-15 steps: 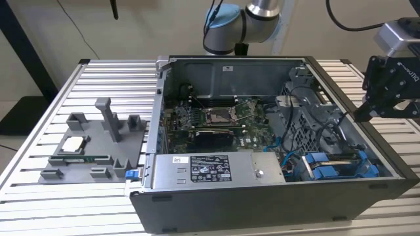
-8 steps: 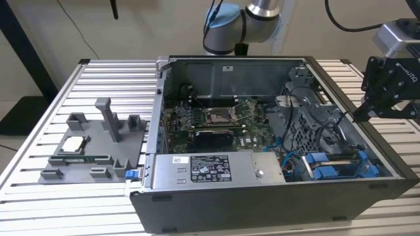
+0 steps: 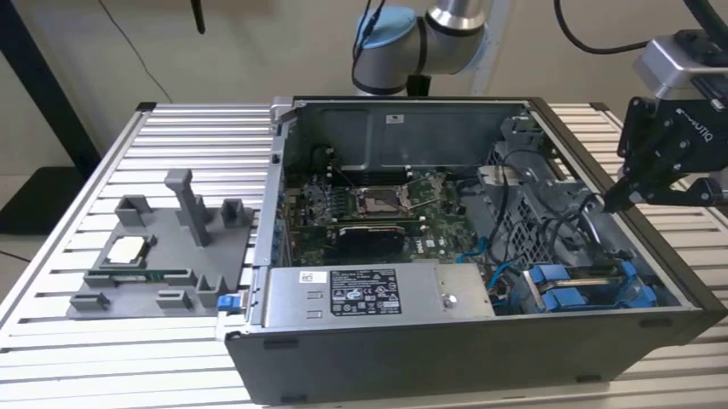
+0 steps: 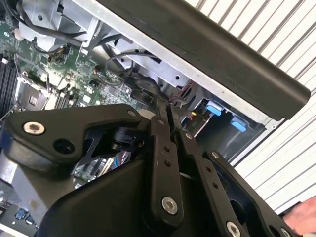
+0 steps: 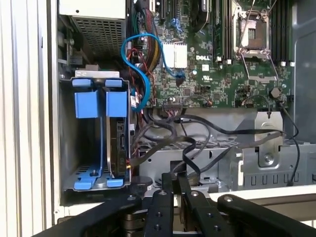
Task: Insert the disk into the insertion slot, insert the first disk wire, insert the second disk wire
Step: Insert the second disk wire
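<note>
The insertion slot [image 5: 66,143] is a dark grey bay with blue rails in the open computer case [image 3: 455,358], near the case's corner at the exterior view's right [image 3: 586,288]. A thin dark slab with blue end tabs, apparently the disk [image 5: 119,143], stands edge-on inside it, its label hidden. Loose black wires [image 5: 197,143] curl over the metal cage beside the bay. My gripper [image 3: 620,203] hangs over the case's side wall, a little above the bay. Its black fingers are nearly shut, apparently on a black cable, in both wrist views [image 5: 176,178] [image 4: 167,104]. The bay's blue tabs [image 4: 215,108] show just past the fingertips.
A silver labelled power-supply box [image 3: 376,294] sits along the case's near wall, with the motherboard [image 3: 376,204] behind it. A blue cable [image 5: 140,64] loops near the bay. A grey fixture [image 3: 159,256] holding small parts stands on the slatted table [image 3: 68,341] at the exterior view's left.
</note>
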`<state>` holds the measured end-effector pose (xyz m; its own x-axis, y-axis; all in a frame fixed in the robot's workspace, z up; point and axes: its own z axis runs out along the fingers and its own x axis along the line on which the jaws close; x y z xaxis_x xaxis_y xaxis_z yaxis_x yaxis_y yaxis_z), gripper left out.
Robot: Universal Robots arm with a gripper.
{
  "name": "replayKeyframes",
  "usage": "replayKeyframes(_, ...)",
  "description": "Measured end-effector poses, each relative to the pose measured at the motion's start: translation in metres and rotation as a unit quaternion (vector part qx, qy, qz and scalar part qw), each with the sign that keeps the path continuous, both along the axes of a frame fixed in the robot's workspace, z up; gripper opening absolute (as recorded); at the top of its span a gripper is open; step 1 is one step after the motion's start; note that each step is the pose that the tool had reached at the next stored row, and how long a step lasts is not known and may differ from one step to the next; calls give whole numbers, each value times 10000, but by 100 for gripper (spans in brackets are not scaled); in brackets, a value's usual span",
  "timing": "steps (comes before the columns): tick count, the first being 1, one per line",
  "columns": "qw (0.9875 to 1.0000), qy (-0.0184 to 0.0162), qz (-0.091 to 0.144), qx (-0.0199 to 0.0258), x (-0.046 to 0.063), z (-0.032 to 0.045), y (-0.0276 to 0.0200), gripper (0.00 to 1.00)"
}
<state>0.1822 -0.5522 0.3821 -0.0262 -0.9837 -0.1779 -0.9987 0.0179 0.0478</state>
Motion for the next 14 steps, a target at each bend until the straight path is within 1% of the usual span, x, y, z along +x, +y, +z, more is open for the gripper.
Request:
replayKeyframes(7, 10000, -15, 0, 0, -95, 42, -45, 16)
replayKeyframes(14, 10000, -51, 0, -1, -215, 73, -125, 16)
